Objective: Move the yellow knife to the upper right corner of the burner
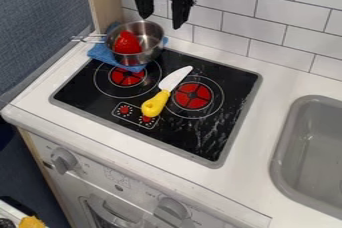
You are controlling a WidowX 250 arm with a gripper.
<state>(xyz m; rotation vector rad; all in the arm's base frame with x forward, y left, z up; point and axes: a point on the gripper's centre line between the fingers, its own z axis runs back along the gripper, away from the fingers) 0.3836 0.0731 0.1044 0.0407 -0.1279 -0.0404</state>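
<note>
The black gripper (161, 14) hangs at the top of the camera view, above the back of the counter, with its two fingers spread apart and nothing between them. Below it and well apart lies the knife (155, 103), with a yellow handle and a white blade that points up and right. It rests on the black stovetop (230, 86) between the two red burners, its blade over the left part of the right burner's (193, 95) ring.
A metal pot (153, 36) holding a red object (127, 43) stands on a blue cloth (102, 53) at the stovetop's back left corner. At the right is a grey sink (292, 122). A tiled wall (279, 9) runs behind the counter.
</note>
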